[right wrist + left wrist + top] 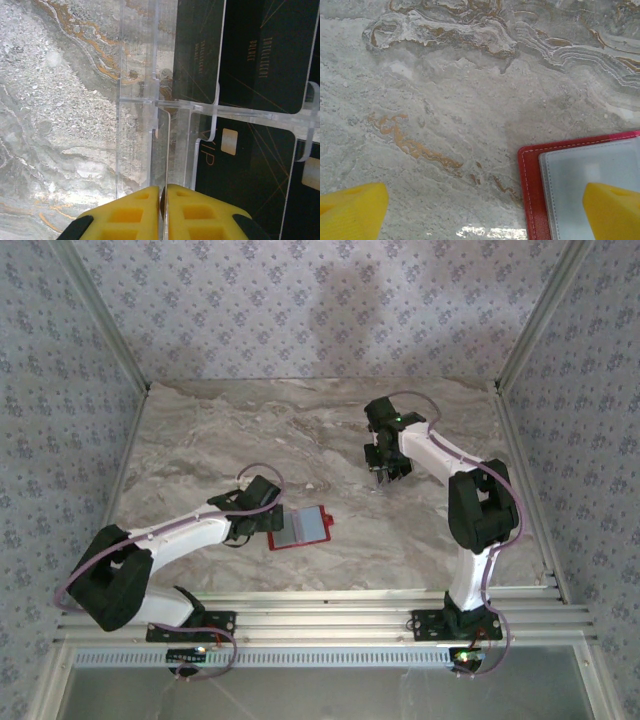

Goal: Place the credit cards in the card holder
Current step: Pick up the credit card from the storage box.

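The red card holder [300, 528] lies open on the marble, its greyish clear pockets [590, 167] facing up. My left gripper [258, 522] [485, 205] hovers open over its left edge, one yellow finger above the pocket and the other above bare marble. Several black credit cards [260, 50] with gold print stand in a clear acrylic rack [135, 100]. My right gripper [385, 473] [163, 192] sits at that rack, shut on a thin card [167, 150] seen edge-on, which rises from between the yellow pads.
The marble tabletop [220, 430] is bounded by patterned walls at the back and sides and an aluminium rail [320, 615] at the near edge. The clear rack is barely visible from above.
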Robot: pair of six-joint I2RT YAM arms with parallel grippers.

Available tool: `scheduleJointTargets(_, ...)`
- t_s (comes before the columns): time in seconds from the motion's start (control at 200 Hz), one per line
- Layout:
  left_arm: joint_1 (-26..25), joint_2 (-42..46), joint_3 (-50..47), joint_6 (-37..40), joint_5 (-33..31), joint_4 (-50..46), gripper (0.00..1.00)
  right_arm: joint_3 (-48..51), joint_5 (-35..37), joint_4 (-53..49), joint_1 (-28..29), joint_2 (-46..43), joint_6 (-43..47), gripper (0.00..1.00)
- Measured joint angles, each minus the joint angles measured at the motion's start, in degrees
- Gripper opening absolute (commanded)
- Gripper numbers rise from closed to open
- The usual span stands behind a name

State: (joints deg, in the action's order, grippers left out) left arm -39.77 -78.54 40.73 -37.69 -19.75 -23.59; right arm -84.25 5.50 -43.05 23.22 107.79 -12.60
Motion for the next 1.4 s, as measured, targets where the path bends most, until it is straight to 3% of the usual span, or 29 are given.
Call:
scheduleJointTargets(0.515, 0.0, 0.0, 0.0, 0.2, 0.0, 0.0, 1.00, 0.3, -1.1, 0.8, -0.3, 0.0, 0.0, 0.10)
scheduleJointTargets(0.64, 0.0, 0.0, 0.0, 0.2, 0.0, 0.0, 1.00, 0.5, -1.6, 1.4, -0.5, 0.0, -0.2, 0.00)
scheduleJointTargets(0.854, 0.0, 0.0, 0.0, 0.2, 0.0, 0.0, 1.00, 0.6, -3.0, 2.1, -1.0, 0.0, -0.4, 0.00)
scheduleJointTargets(0.919, 0.0, 0.0, 0.0, 0.2, 0.0, 0.0, 1.00, 0.7, -3.4, 2.3, -1.1, 0.0, -0.4, 0.13)
scheduleJointTargets(1.279, 0.0, 0.0, 0.0, 0.2, -0.2, 0.0, 1.00, 2.7, -4.6, 3.0, -1.2, 0.6, -0.5, 0.10)
scheduleJointTargets(1.399, 0.0, 0.0, 0.0, 0.2, -0.2, 0.0, 1.00, 2.7, -4.9, 3.0, -1.4, 0.6, -0.5, 0.19)
